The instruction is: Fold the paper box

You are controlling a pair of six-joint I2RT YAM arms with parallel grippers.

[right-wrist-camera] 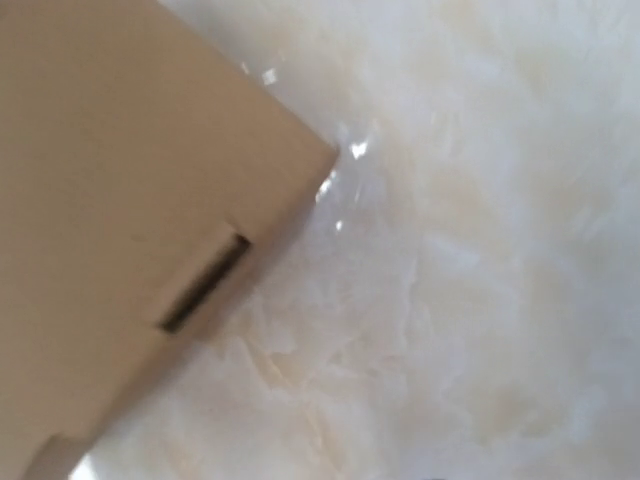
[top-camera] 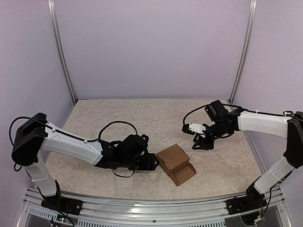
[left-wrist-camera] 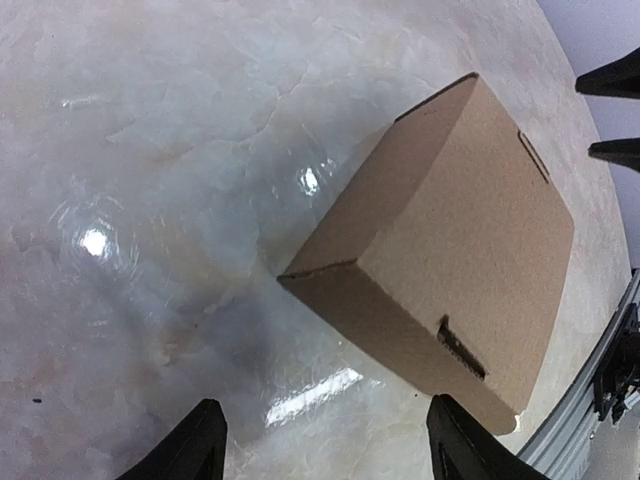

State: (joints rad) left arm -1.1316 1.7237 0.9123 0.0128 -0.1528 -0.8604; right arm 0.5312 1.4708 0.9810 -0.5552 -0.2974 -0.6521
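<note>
The paper box [top-camera: 172, 158] is a brown cardboard carton standing closed on the table, with one flap [top-camera: 182, 174] lying out toward the near side. In the left wrist view the paper box [left-wrist-camera: 450, 250] shows narrow slots in its faces. My left gripper [top-camera: 151, 162] lies low just left of the box. Its jaws [left-wrist-camera: 325, 450] are open with only bare table between them. My right gripper [top-camera: 202, 142] hovers to the right of the box, apart from it. Its two dark fingertips [left-wrist-camera: 605, 80] stand apart and hold nothing. The right wrist view shows a box corner [right-wrist-camera: 110, 200] but no fingers.
The pale marbled tabletop [top-camera: 118, 118] is bounded by lilac walls with metal posts [top-camera: 64, 56] at the back corners. An aluminium rail [top-camera: 156, 208] runs along the near edge, close in front of the box's flap. A black cable [top-camera: 113, 125] loops above the left arm.
</note>
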